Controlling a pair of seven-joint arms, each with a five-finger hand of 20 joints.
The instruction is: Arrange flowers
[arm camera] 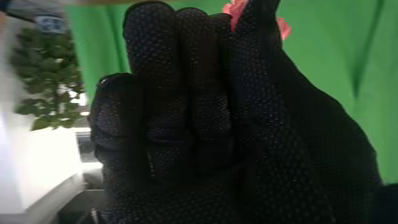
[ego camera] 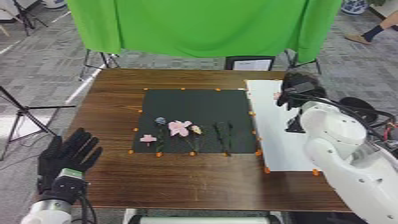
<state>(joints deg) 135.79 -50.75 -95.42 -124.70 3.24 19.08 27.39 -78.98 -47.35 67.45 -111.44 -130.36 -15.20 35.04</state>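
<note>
Right hand [ego camera: 300,89] pinches 1 pink flower [arm camera: 235,8]; left hand [ego camera: 67,158] is open.

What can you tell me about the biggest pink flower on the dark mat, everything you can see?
The biggest pink flower has broad, pale pink petals, spread open, on a thin dark stem. It looks artificial, perhaps fabric or plastic, though I can't be sure. It lies flat on the dark mat, stem toward the robot, between a blue flower and a small yellowish flower; whether it touches the yellowish one is unclear. Neither the left hand nor the right hand touches it.
</note>
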